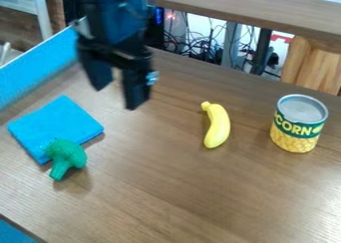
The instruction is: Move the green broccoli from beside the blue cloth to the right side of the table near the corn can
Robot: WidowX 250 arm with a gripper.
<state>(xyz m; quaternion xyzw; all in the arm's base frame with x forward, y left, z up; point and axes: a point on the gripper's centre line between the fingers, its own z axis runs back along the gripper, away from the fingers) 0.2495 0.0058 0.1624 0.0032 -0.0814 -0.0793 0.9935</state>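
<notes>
I am seeing tangled cables [206, 50] lying behind the brown table [166, 187], and a wooden beam [266, 8] is running above them.

Open tool [118, 95], green broccoli [65, 158], yellow banana [218, 126]

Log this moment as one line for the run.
gripper open, empty, above table | broccoli overlapping cloth edge | banana on table | can upright, view's right
</notes>
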